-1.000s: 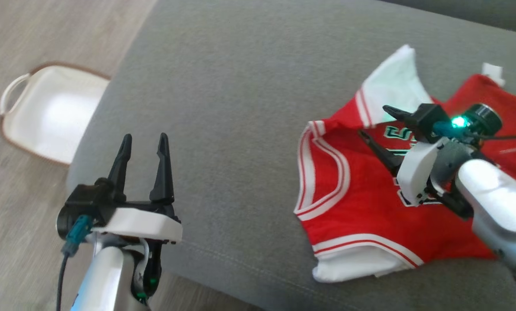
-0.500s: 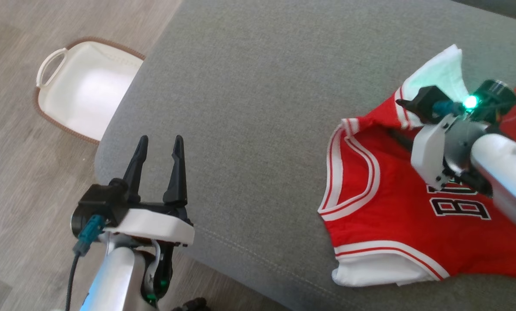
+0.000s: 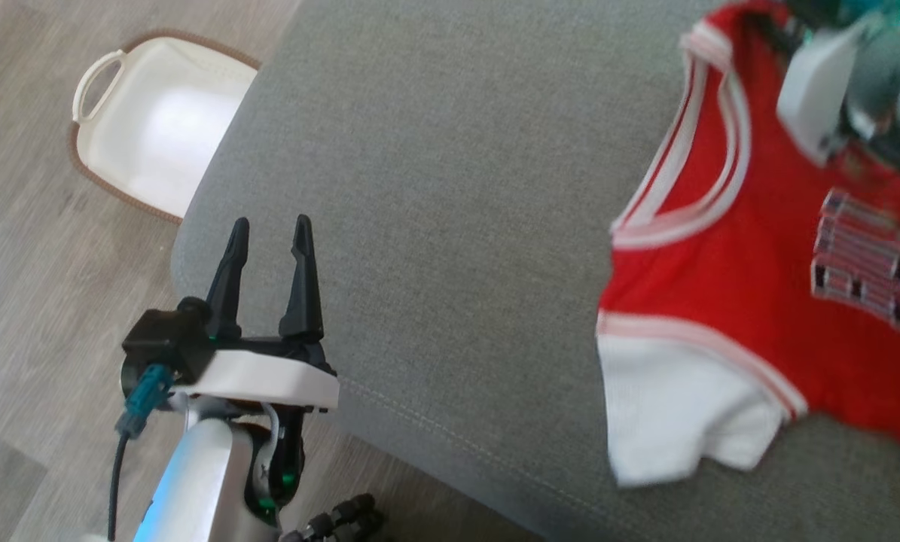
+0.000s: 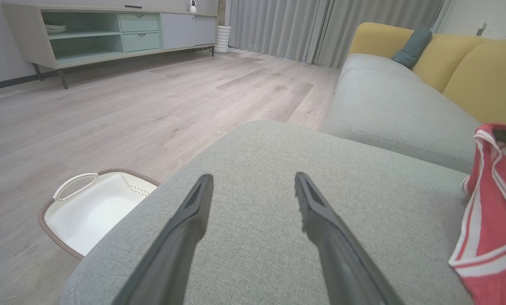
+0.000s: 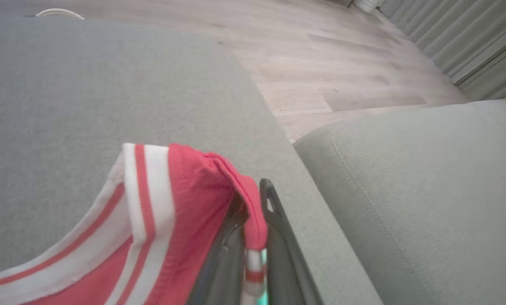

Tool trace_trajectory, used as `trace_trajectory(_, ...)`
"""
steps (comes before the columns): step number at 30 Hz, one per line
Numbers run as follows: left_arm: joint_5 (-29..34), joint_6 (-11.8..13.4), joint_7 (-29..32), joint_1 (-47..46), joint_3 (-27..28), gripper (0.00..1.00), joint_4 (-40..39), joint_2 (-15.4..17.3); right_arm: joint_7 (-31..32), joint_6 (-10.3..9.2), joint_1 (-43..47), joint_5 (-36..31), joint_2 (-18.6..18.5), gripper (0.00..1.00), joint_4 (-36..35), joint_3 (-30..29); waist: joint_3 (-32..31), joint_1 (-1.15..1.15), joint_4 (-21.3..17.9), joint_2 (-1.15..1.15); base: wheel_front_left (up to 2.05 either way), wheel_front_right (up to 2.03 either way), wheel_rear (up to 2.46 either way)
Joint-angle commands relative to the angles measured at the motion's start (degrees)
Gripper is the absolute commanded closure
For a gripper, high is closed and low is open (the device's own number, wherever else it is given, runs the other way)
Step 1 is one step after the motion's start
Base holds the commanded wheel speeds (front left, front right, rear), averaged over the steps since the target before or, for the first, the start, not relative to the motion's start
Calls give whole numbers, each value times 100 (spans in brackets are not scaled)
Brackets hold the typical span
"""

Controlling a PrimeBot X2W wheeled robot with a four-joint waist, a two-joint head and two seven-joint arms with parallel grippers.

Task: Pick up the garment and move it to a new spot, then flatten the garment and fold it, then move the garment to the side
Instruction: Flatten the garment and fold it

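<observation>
Where it stood open a second ago, the right pincer (image 5: 253, 201) now clamps a raised red fold of the garment (image 3: 728, 256), white-trimmed with a dark number, lying at the right of the grey sofa (image 3: 450, 188); the left pincer (image 3: 269, 233) hangs open, well apart.

There is 1 red-and-white garment (image 3: 758, 263). The grippers number 2: 1 left gripper (image 3: 270, 226) and 1 right gripper (image 5: 255, 203), each with 2 dark fingers (image 4: 316, 216). On the floor stands 1 white basket (image 3: 156, 135) with 1 handle in sight. The sofa shows 2 grey seat cushions (image 4: 278, 161), 2 yellow back cushions (image 4: 485, 80) and 1 teal pillow (image 4: 411, 44). There is 1 long cabinet (image 4: 181, 29) with 2 drawers (image 4: 138, 41).
</observation>
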Motion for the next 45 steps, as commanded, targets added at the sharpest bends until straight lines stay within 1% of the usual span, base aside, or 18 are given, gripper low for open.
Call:
trace_trajectory(1, -38, 45, -30, -207, 134, 0, -229, 73, -110, -5, -274, -66, 148, 100, 90, -19, 90, -1, 35, 0, 0, 0, 0)
trace_trajectory(10, -135, 180, -30, -221, 27, 0, -370, 73, -646, -5, -1283, -334, 816, 100, 1553, 25, 294, -1, 106, 0, 0, 0, 0)
trace_trajectory(11, -146, 189, -30, -223, 11, 0, -371, 73, -727, -5, -1340, -366, 874, 90, 1722, 24, 300, -1, 108, 0, 0, 0, 0)
trace_trajectory(12, -146, 189, -30, -223, 11, 0, -371, 73, -727, -5, -1340, -366, 874, 90, 1722, 24, 300, -1, 108, 0, 0, 0, 0)
trace_trajectory(13, -153, 191, -30, -227, -7, 0, -361, 73, -803, -5, -1372, -375, 931, 0, 1883, 11, 299, -1, 108, 0, 0, 0, 0)
trace_trajectory(15, -160, 182, -30, -250, -42, 0, -336, 73, -841, -5, -1349, -335, 1046, 0, 2146, 4, 279, -1, 98, 0, 0, 0, 0)
trace_trajectory(18, -169, 167, -30, -321, -76, 0, -320, 73, -896, -5, -1216, -283, 1118, 0, 2321, 34, 202, -1, 63, 0, 0, 0, 0)
trace_trajectory(21, -125, 102, -30, -377, -110, 0, -241, 73, -905, -5, -955, -203, 1040, 0, 2378, 68, 30, -1, 3, 0, 0, 0, 0)
trace_trajectory(24, -38, 1, -30, -429, -129, 0, -122, 73, -944, -5, -665, -125, 887, 0, 2317, 98, -205, -1, -111, 0, 0, 0, 0)
trace_trajectory(29, 167, -102, -30, -459, 109, 0, -70, 73, -761, -5, -441, -76, 785, 0, 1935, 136, -458, -1, -712, 0, 0, 0, 0)
trace_trajectory(36, 379, -207, -30, -449, 331, 0, -63, 73, -689, -5, -77, 256, 518, 0, 1378, 149, -792, -1, -1423, 0, 0, 0, 0)
trace_trajectory(40, 472, -246, -30, -400, 444, 0, -49, 73, -990, -5, 180, 739, 455, 0, 1310, -105, -974, -1, -1740, 0, 0, 0, 0)
trace_trajectory(45, 548, -279, -30, -300, 601, 0, -57, 73, -1626, -5, 680, 1235, 551, 0, 1324, -675, -1158, -1, -2069, 0, 0, 0, 0)
